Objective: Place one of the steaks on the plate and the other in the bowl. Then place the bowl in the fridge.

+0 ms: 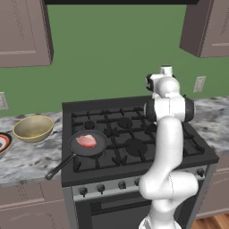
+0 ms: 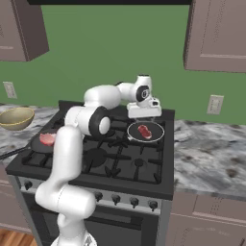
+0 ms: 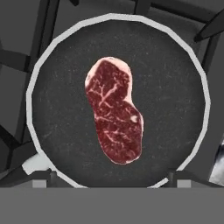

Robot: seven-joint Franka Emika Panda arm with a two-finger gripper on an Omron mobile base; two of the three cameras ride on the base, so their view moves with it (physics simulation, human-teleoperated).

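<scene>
Hand view looks down on the red steak (image 3: 114, 111) in its pan (image 3: 57, 57); the gripper (image 3: 112, 177) hangs wide open, holding nothing. Next, lower and pinch it.

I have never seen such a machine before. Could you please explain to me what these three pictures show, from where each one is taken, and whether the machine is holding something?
The machine is a white robot arm with dark joints, standing before a black gas stove in a simulated kitchen. Two pictures come from cameras behind the arm, one to its left and one to its right. The third looks down from a camera on the hand itself.

The two-finger gripper is open and holds nothing. It hangs above a round black frying pan holding a deep red steak with whitish streaks. A second black pan with a long handle holds a pale pink steak. On the marbled grey counter left of the stove stand a round tan-yellow bowl and, at the picture's edge, a plate with a red-orange rim.
</scene>
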